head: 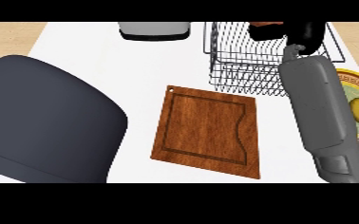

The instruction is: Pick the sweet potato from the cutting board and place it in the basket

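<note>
Wooden cutting board [207, 130], wire basket [238, 61].

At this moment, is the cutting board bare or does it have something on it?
Bare. The cutting board shows only wood grain. The right hand is over the wire basket, with an orange-brown bit beside it.

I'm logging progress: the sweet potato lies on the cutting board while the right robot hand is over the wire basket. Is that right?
Not quite. In the head view the sweet potato is in the right robot hand, not on the cutting board, which is bare. The hand is indeed over the wire basket.
</note>
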Motion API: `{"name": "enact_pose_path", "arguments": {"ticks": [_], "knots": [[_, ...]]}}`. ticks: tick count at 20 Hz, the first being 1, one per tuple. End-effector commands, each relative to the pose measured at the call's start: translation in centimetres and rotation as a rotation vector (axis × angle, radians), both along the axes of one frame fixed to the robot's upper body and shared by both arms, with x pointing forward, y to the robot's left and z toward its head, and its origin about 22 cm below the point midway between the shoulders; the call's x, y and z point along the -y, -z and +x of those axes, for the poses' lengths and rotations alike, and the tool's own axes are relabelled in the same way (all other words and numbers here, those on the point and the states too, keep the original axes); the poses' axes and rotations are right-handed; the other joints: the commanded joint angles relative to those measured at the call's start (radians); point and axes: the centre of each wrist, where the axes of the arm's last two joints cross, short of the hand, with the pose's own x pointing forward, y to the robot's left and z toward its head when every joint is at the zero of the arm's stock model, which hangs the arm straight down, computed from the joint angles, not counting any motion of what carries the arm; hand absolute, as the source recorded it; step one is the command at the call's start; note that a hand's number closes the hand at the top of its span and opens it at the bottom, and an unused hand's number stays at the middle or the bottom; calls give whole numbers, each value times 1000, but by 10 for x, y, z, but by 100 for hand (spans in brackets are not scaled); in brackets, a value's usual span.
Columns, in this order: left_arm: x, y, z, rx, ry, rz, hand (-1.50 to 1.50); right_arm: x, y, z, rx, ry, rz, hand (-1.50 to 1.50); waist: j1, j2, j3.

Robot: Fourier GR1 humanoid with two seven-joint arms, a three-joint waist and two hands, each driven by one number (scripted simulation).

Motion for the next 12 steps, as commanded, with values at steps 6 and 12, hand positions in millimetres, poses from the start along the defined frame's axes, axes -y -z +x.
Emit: {"name": "enact_pose_path", "arguments": {"ticks": [6, 12], "knots": [[-10, 16, -12, -113, -3, -24, 0, 40, 14, 0, 1, -17, -123, -150, 1, 7, -14], [-14, 25, -12, -119, -31, -14, 0, 54, -14, -15, 103, 9, -40, -150, -12, 4, -15]]}}
